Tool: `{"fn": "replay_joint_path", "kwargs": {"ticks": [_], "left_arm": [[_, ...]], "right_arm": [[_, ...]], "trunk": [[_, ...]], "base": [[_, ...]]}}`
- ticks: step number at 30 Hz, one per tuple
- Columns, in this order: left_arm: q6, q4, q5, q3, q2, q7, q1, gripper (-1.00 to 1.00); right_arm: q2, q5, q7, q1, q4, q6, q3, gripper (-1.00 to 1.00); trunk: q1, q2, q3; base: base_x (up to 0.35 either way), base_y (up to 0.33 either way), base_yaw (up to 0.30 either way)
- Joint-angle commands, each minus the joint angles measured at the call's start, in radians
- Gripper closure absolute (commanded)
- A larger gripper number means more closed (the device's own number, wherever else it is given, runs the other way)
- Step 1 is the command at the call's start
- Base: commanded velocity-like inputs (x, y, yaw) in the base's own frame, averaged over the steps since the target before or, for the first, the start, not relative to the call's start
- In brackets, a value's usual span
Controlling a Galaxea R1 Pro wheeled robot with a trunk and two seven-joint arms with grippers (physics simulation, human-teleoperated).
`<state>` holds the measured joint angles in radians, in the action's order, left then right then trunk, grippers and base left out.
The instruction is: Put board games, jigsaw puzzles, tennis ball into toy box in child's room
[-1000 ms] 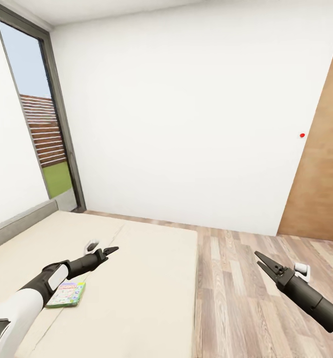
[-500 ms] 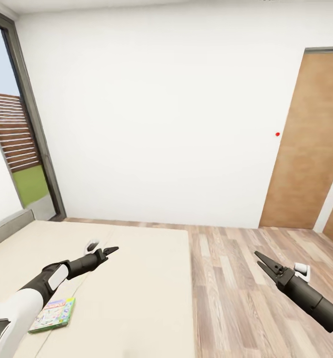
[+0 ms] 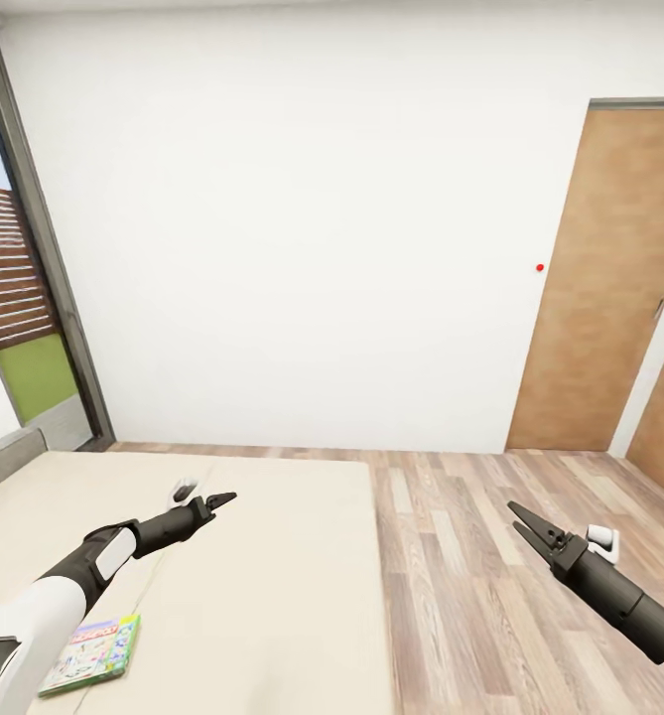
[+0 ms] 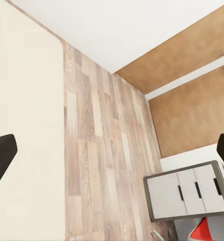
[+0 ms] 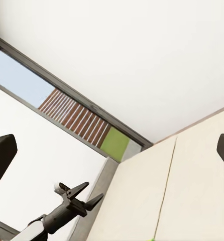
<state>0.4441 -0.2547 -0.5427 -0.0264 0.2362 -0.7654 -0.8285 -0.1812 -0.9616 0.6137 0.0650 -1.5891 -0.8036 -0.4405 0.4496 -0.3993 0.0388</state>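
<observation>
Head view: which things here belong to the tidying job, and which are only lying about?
Job:
board game, at the bed's near left edge
bed

Not the job:
doors
window
drawer unit

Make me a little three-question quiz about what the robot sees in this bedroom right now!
1. True or false: the board game lies on the bed.
2. Multiple choice: what is under the right gripper in the head view? A) the bed B) the wood-plank floor C) a table
3. Fill the blank: both grippers have their fingers ____ and hold nothing; the left gripper hangs over the bed.

Key: 1. True, it rests flat near the bed's close left part, beside the left arm. 2. B. 3. open.
</observation>
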Motion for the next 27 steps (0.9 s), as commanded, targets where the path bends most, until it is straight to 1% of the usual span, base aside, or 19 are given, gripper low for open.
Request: {"fn": "replay_joint_path", "kwargs": {"ticks": [1,10,17,22,27], "left_arm": [[0.008,0.000,-0.003,-0.003,0.000,-0.002,0.000,-1.00],[0.008,0.000,-0.003,-0.003,0.000,-0.002,0.000,-1.00],[0.008,0.000,-0.003,-0.003,0.000,-0.002,0.000,-1.00],[0.008,0.000,-0.003,-0.003,0.000,-0.002,0.000,-1.00],[0.008,0.000,-0.003,-0.003,0.000,-0.002,0.000,-1.00]], "right_arm": [[0.000,-0.002,0.001,0.001,0.000,-0.006,-0.001,-1.00],[0.000,-0.002,0.001,0.001,0.000,-0.006,-0.001,-1.00],[0.000,-0.002,0.000,0.001,0.000,-0.006,-0.001,-1.00],[0.000,-0.002,-0.002,0.001,0.003,-0.006,-0.001,-1.00],[0.000,-0.001,-0.002,0.001,0.006,-0.005,-0.001,-1.00]], "trunk": [[0.000,-0.001,0.000],[0.000,-0.001,0.000],[0.000,-0.001,0.000],[0.000,-0.001,0.000],[0.000,-0.001,0.000]], "base": [[0.005,0.145,-0.004],[0.002,0.076,-0.001],[0.000,0.215,0.000],[0.000,0.101,0.000],[0.000,0.217,0.000]]}}
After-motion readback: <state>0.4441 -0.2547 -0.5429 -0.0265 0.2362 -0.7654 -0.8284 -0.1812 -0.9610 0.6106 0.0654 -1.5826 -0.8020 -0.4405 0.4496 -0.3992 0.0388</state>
